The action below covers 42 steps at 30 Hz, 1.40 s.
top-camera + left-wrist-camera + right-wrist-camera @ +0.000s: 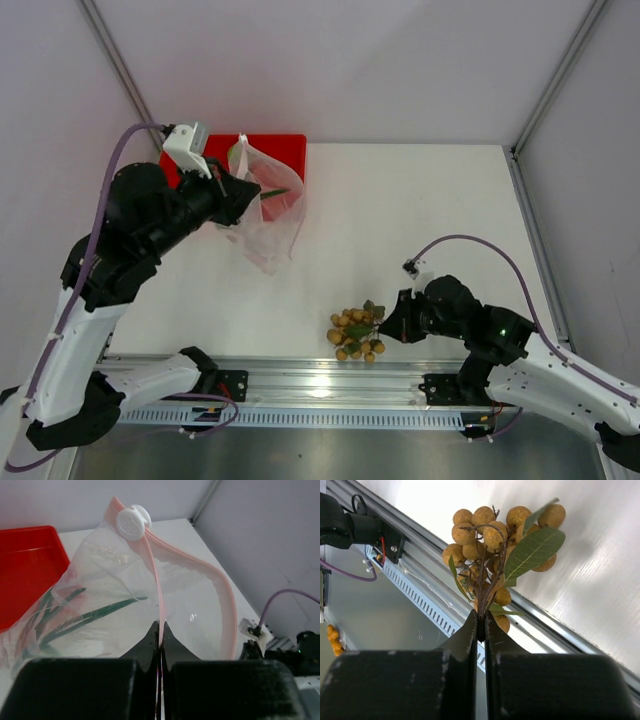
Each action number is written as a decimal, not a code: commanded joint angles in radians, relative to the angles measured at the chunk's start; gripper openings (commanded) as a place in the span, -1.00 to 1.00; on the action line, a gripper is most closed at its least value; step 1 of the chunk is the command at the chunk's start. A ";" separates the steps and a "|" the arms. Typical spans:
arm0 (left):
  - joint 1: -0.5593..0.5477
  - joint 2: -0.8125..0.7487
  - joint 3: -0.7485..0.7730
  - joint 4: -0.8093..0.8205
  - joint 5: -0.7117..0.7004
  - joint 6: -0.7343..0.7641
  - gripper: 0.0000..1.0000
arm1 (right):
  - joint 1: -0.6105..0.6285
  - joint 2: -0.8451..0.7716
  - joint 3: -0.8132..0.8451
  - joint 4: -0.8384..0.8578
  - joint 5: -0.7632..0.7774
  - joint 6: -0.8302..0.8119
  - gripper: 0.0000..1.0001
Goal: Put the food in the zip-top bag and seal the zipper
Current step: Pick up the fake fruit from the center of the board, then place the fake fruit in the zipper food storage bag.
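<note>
My left gripper [243,188] [160,630] is shut on the pink zipper [156,582] of the clear zip-top bag [272,222] [115,615] and holds it up at the back left, mouth partly open, white slider [133,522] at the far end. The sprig of long green leaves [75,622] [274,191] lies inside the bag. A lime-green shape [234,154] shows by the bag's top; I cannot tell whether it is the fruit. My right gripper [392,325] [480,630] is shut on the stem of the bunch of tan-brown fruits [356,334] [492,540], near the table's front edge.
A red tray [290,150] [27,565] lies at the back left under and behind the bag. A metal rail [320,380] runs along the front edge below the bunch. White walls and frame posts stand around the table.
</note>
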 commanded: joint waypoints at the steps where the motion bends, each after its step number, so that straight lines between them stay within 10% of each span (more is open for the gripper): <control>1: 0.006 0.033 -0.024 0.017 0.179 -0.021 -0.99 | 0.010 -0.032 0.134 -0.009 0.094 0.000 -1.00; 21: -0.055 0.046 -0.400 0.197 0.351 -0.074 -0.99 | 0.007 0.171 0.879 -0.133 0.089 -0.157 -1.00; 42: -0.129 0.076 -0.367 0.293 0.305 -0.186 -0.99 | 0.009 0.224 0.658 0.001 0.043 0.017 -1.00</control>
